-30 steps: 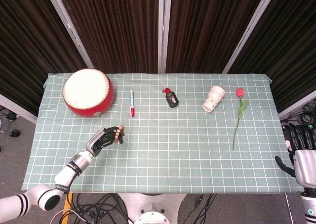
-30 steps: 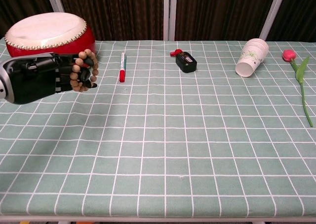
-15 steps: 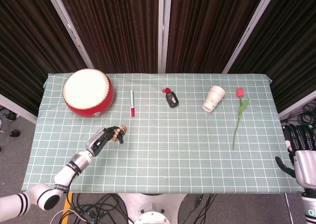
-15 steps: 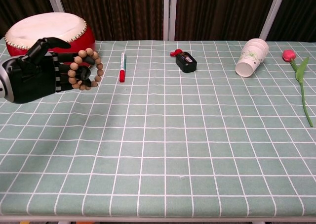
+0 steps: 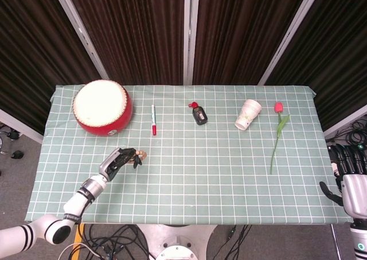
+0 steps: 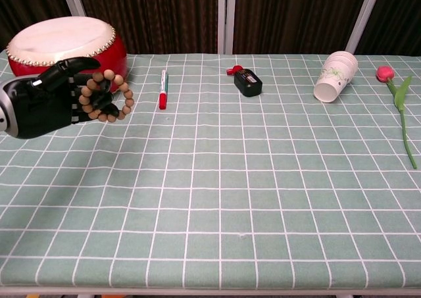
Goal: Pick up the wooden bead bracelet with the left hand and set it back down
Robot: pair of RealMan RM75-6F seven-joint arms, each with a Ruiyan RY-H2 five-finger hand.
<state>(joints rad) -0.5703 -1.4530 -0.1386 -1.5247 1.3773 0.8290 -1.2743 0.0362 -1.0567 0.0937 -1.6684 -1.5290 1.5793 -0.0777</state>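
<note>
The wooden bead bracelet (image 6: 125,98) hangs nearly upright as a ring on the fingers of my left hand (image 6: 43,106), well above the green checked tablecloth at the front left. The thumb is lifted off the beads and the fingers still pass through the loop. From the head view only a few beads of the bracelet (image 5: 141,154) show at the tips of the left hand (image 5: 117,161). My right hand (image 5: 348,175) stays off the table's right edge, fingers apart and holding nothing.
A red drum (image 5: 102,106) stands at the back left, just behind the left hand. A red-capped marker (image 5: 153,120), a small black bottle (image 5: 198,114), a tipped paper cup (image 5: 248,115) and a pink flower (image 5: 278,128) lie along the back.
The left thumb has lifted off the bracelet and the grip has loosened. The bead ring now hangs looser on the fingers, and the hand has stayed at the same height.
</note>
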